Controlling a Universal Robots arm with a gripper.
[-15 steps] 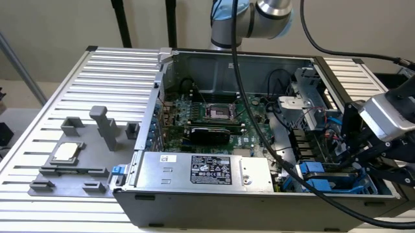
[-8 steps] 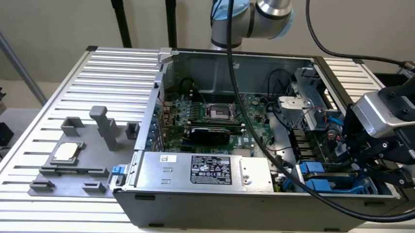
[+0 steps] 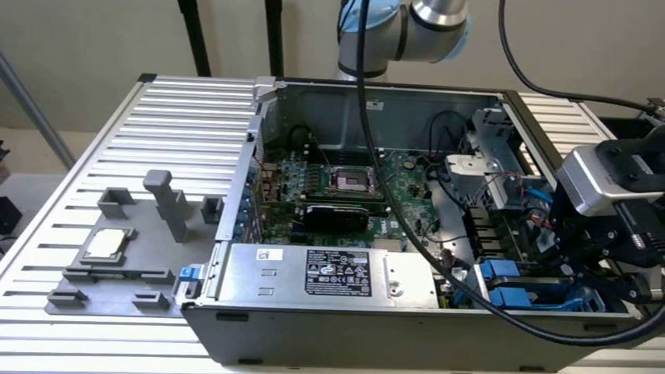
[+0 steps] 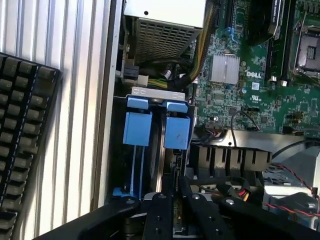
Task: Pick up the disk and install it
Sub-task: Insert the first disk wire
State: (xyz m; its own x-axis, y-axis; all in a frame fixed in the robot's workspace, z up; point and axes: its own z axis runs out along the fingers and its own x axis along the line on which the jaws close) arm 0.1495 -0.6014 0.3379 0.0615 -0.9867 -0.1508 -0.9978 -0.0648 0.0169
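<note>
The disk (image 4: 177, 132) stands on edge in the drive bay at the case's corner, its blue carrier tab facing away from the wrist. A silver edge and a strip of green board run back from the tab to my gripper (image 4: 176, 184). The black fingers (image 4: 160, 212) sit close together on either side of the disk's near end, shut on it. In the exterior view the gripper (image 3: 582, 269) hangs over the bay at the exterior view's right, with the disk's blue carrier (image 3: 516, 297) just below it.
A second blue carrier (image 4: 137, 127) sits in the slot beside the disk. The power supply box (image 3: 332, 273), motherboard (image 3: 343, 183) and loose cables (image 3: 457, 257) crowd the case. A keyboard (image 4: 22, 140) lies outside the case wall. A grey fixture holds a small chip (image 3: 107, 243).
</note>
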